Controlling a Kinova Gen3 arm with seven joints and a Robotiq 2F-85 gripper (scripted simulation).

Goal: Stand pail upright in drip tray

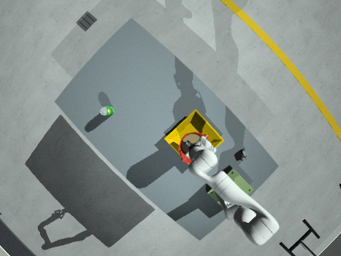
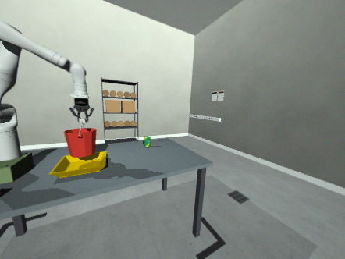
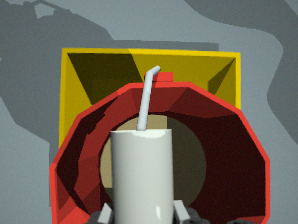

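A grey surface [image 2: 156,156] on dark legs stood on a concrete floor [image 2: 273,203]. At ten o'clock a metal shelf rack [image 2: 119,109] of boxes lined the pale wall [image 2: 136,47]; a darker grey wall [image 2: 273,78] rose at two o'clock. A curved yellow floor line [image 1: 285,58] ran overhead.

The drip tray's [image 2: 80,165] walls are ringing the space below the gripper [image 2: 81,122]; its sides are standing open.

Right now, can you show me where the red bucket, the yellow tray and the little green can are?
Red bucket [image 2: 80,142], exterior view, on its front wall.
Yellow tray [image 2: 69,168], exterior view, on its near side wall.
Green can [image 2: 147,141], exterior view, on the middle of its side.
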